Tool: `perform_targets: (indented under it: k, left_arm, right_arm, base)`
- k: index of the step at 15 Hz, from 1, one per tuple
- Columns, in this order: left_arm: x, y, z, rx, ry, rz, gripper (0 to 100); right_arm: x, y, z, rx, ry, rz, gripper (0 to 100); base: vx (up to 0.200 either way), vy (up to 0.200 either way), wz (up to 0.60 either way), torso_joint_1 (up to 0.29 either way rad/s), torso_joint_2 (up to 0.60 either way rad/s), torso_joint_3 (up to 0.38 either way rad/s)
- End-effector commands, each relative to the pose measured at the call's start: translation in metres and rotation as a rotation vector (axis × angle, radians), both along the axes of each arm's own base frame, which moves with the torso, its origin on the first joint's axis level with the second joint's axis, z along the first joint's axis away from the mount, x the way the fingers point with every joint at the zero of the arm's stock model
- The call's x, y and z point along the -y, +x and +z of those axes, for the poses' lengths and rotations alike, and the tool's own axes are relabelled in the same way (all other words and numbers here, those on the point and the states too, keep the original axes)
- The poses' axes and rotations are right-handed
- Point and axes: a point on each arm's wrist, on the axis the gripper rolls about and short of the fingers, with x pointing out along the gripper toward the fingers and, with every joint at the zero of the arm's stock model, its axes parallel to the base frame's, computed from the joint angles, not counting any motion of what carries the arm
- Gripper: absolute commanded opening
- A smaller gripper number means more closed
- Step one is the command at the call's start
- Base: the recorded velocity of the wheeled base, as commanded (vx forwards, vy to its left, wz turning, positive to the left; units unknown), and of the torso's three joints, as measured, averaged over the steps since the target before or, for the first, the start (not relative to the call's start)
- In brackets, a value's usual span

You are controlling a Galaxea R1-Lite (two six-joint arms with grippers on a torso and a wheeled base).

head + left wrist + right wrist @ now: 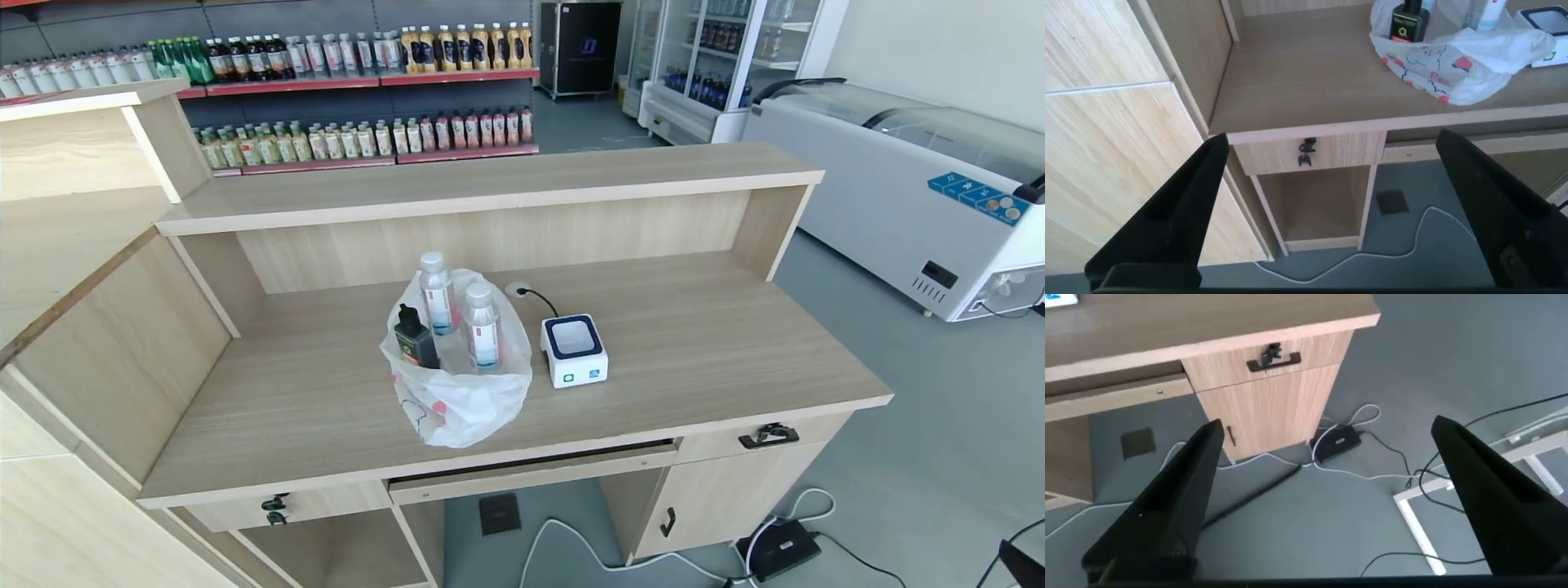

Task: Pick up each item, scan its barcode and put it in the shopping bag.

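Note:
A white plastic shopping bag (457,392) sits on the wooden counter (694,343). Inside it stand two clear bottles with white caps (438,292) (482,327) and a small dark bottle (415,339). Just to its right is the white barcode scanner (573,349) with a dark window on top. My left gripper (1331,216) is open, held in front of the counter, well above the height of its top, with the bag (1462,57) and dark bottle (1410,20) farther off. My right gripper (1327,506) is open above the floor, off the counter's right front corner. Neither holds anything.
The counter has a raised back ledge (490,192) and a side wall on the left. Drawers with black handles (767,435) (1306,152) (1273,357) sit below. Cables and a power box (1337,443) lie on the floor. Drink shelves and freezers stand behind.

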Motion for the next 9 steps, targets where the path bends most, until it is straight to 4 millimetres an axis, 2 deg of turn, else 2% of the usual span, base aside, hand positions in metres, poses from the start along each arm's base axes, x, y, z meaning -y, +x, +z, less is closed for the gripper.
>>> perform_targets:
  k: [1, 9]
  left_arm:
    - [0.0, 0.0, 0.0, 0.0, 0.0, 0.002, 100]
    - [0.0, 0.0, 0.0, 0.0, 0.0, 0.002, 100]
  right_arm:
    - [-0.0117, -0.0547, -0.0421, 0.167, 0.024, 0.047, 100]
    - [-0.011, -0.0549, -0.0419, 0.197, 0.036, 0.067, 100]
  base:
    - [0.0, 0.0, 0.0, 0.0, 0.0, 0.0]
    - [0.0, 0.0, 0.0, 0.0, 0.0, 0.0]
